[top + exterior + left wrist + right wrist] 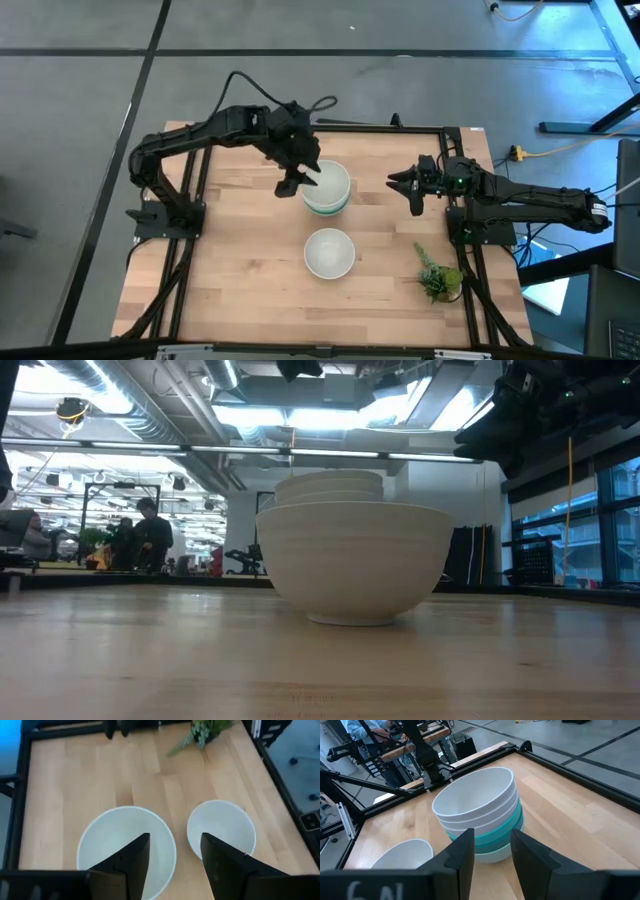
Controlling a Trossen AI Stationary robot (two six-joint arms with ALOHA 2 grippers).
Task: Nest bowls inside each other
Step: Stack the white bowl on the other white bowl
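Note:
A stack of nested bowls (327, 188) stands at the table's middle, white ones on top and turquoise and pale green ones below (482, 820). It rests on its lowest bowl's base. A single white bowl (329, 252) stands alone on the table nearer the near edge; it is also in the low view (355, 560) and the left wrist view (221, 827). My left gripper (297, 180) is open and hangs above the stack's left rim, clear of it (172, 852). My right gripper (411, 186) is open too and hovers to the right of the stack (492, 847).
A small green plant sprig (438, 276) lies near the table's right near corner. A dark frame (380, 126) runs along the table's far and side edges. Bare wood spreads to the left of the bowls. People show in the room beyond (150, 532).

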